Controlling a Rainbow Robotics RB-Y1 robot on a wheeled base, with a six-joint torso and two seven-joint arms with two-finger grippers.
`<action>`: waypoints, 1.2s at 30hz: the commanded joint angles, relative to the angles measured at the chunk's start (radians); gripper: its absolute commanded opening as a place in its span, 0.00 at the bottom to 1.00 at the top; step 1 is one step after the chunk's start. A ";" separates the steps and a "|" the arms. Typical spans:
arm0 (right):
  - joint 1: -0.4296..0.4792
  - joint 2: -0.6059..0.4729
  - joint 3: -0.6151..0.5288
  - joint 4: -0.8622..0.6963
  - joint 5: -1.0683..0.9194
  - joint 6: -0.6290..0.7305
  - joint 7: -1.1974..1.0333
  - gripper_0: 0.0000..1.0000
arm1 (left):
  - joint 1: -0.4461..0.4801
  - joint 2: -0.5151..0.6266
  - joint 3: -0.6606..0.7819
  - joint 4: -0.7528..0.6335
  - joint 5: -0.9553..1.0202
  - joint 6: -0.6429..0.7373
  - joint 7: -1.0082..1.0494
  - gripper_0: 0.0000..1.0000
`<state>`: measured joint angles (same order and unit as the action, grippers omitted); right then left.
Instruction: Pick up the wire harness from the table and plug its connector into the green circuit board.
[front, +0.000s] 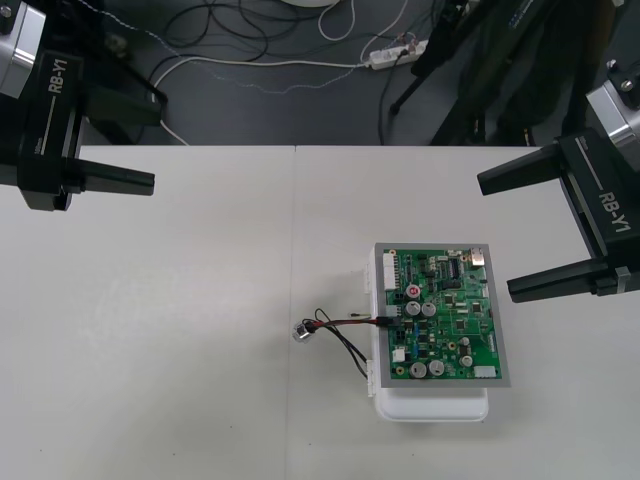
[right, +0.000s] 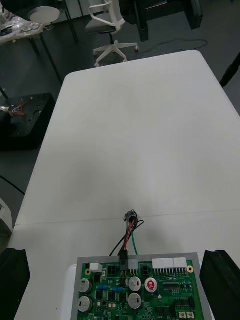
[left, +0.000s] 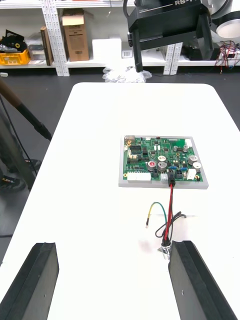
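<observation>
Wire harness (front: 345, 325) lies on the pale worktop (front: 150, 350), on its right half just past the middle seam and toward the near edge, running up to the left side of the green circuit board (front: 445, 320). Its small black plug (front: 388, 322) sits in a connector on the board's left edge; the right wrist view shows it pushed into the connector row at that edge. From the plug, thin red and black wires run out across the worktop to the round metal socket (front: 300, 331), which rests on the bare surface just beside the board, apart from it. A green wire (left: 156, 206) loops out to one side and ends loose on the worktop. The board rests on a white base (front: 430, 408), whose near end sticks out from under it toward the worktop's near edge. The right gripper (front: 495, 237) hangs at the worktop's right edge, level with the board's far end, its two black fingers (right: 220, 280) spread wide with nothing between them. The left gripper (left: 115, 247) is at the far left corner of the worktop, well apart from the board, its fingers (left: 37, 280) also spread wide and holding nothing.
</observation>
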<state>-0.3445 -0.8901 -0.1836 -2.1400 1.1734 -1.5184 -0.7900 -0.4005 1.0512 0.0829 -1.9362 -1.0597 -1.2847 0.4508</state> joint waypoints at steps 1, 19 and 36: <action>0.004 0.016 -0.034 -0.037 0.029 0.020 0.061 1.00 | -0.021 0.038 0.000 -0.023 0.012 0.050 -0.053 0.64; 0.013 0.051 -0.034 -0.023 0.048 0.018 0.068 1.00 | -0.021 0.038 0.000 -0.023 0.012 0.050 -0.053 0.64; 0.013 0.051 -0.034 -0.023 0.048 0.018 0.068 1.00 | -0.021 0.038 0.000 -0.023 0.012 0.050 -0.053 0.65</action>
<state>-0.3381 -0.8510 -0.1837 -2.1519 1.2158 -1.5128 -0.7521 -0.4005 1.0512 0.0829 -1.9366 -1.0597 -1.2844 0.4506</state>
